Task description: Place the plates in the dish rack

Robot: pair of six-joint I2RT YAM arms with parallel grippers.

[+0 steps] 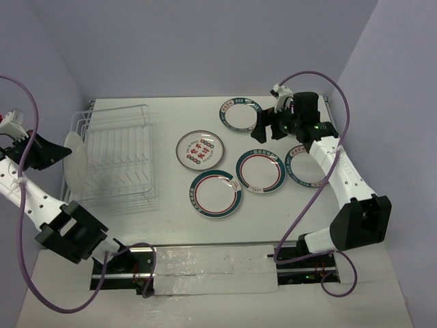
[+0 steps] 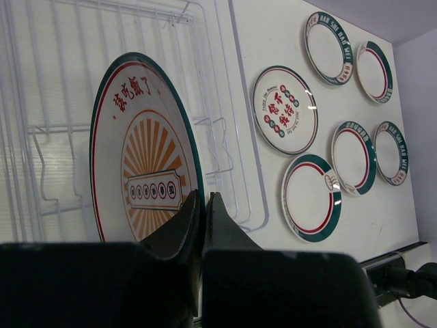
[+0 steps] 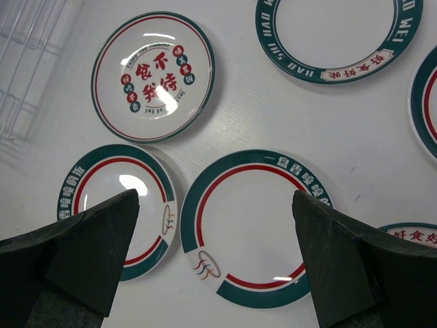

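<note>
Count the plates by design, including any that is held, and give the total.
Teal-rimmed plates, plain centre: 5
Patterned-centre plates: 2, the red-lettered plate lying flat and the sunburst plate in the left end effector
Total: 7

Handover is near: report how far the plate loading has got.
Done: nothing slotted in the dish rack. In hand: the left hand grips the sunburst plate on edge at the rack's left end. Left: six plates flat on the table, right hand open above them.
</note>
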